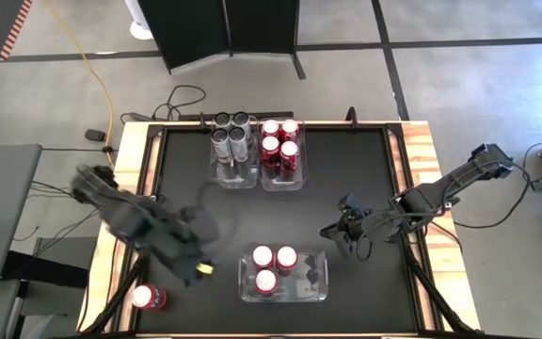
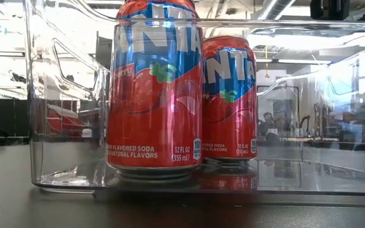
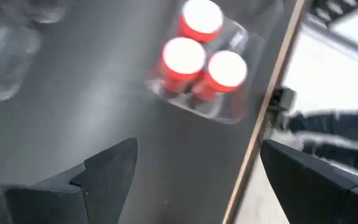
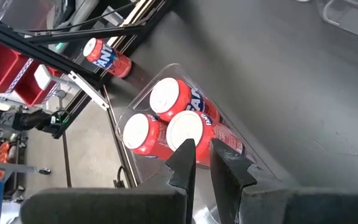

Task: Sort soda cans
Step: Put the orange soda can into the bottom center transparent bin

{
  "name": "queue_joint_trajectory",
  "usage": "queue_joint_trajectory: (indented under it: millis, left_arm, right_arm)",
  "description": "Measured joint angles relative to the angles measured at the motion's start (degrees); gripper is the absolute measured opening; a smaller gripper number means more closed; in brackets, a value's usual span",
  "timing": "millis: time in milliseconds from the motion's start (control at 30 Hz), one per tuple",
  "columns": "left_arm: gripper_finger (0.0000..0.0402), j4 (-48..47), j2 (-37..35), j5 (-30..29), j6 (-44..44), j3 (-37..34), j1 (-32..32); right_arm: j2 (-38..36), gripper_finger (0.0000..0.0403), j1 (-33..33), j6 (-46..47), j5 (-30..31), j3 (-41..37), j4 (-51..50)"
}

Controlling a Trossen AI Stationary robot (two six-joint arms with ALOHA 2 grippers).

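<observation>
We see a black table (image 1: pixel 186 160) holding three clear bins. At the far edge two bins stand side by side: the left bin (image 1: pixel 232 177) holds four silver cans (image 1: pixel 231 137), and the right bin (image 1: pixel 283 179) just beside it holds four red cans (image 1: pixel 279 143). The near bin (image 1: pixel 313 278) sits at the near middle with three red cans (image 1: pixel 273 266) grouped in its left half; in the low view two of them stand upright, one behind the other. One more red can (image 1: pixel 147 298) lies on its side at the near left corner, on the table's black top, well apart from the bins. Our left gripper (image 1: pixel 199 266) hangs over the near left part of the table, between that stray can and the near bin, its fingers (image 3: pixel 107 171) spread wide and holding nothing. Our right gripper (image 1: pixel 339 234) hovers over the right part of the table, just beyond the near bin's far right corner, its fingers (image 4: pixel 184 163) drawn narrow with only a thin gap, also empty.
</observation>
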Motion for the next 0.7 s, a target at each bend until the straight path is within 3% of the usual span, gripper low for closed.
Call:
queue_joint_trajectory:
  millis: [167,267,467,700]
  left_arm:
    - [0.0334,-0.1,-13.7,-10.1,-10.8,-14.1,-3.0]
    - [0.0334,0.5,-19.9,-10.1,-15.7,-23.5,-4.2]
    - [0.0334,7.7,-24.2,2.2,-15.1,-39.7,-5.2]
    - [0.0334,19.1,-21.1,22.2,-16.6,-52.3,-5.7]
  right_arm:
    - [0.0,0.0066,-0.5,0.0,0.0,0.0,0.0]
    - [0.0,0.0066,-0.4,0.0,0.0,0.0,0.2]
    - [0.0,0.0066,0.3,0.2,0.0,0.0,0.3]
    - [0.0,0.0066,-1.5,-0.8,0.0,0.0,0.4]
